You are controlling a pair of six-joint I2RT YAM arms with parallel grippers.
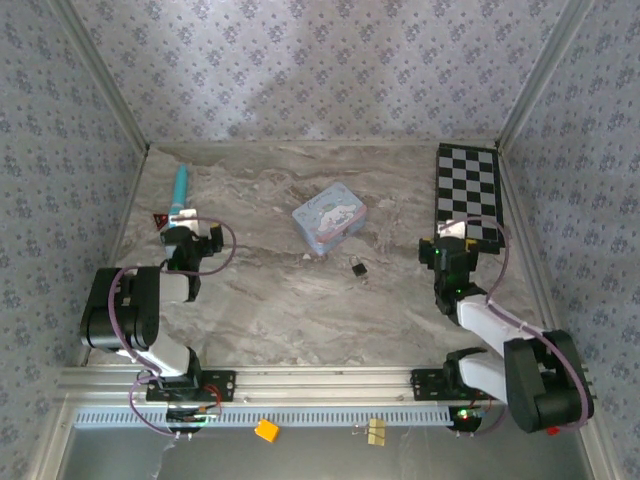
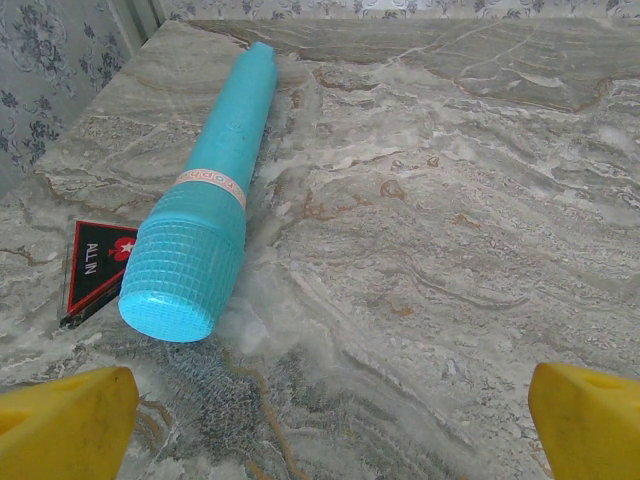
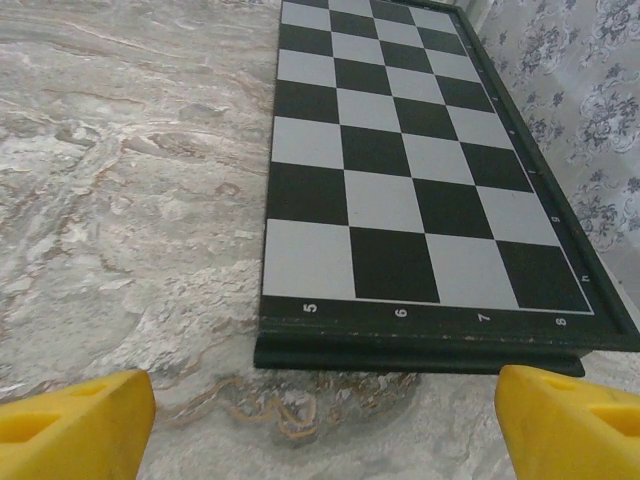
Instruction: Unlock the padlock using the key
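The tiny black padlock (image 1: 358,268) with a silvery part lies on the marble table near the middle, just below and right of the light-blue tin. I cannot make out a separate key. My left gripper (image 1: 189,222) sits at the left side of the table, far from the padlock, open, with only bare marble between its yellow fingertips (image 2: 66,425). My right gripper (image 1: 453,232) is moving at the right, open too, its yellow fingertips (image 3: 575,425) spread before the chessboard's near edge. Neither gripper touches the padlock.
A light-blue tin (image 1: 328,221) stands mid-table. A turquoise tube (image 2: 205,205) lies just ahead of the left gripper, with a small red-and-black triangular object (image 2: 95,265) beside it. A black-and-white chessboard (image 3: 400,180) lies at the right. Patterned walls enclose the table.
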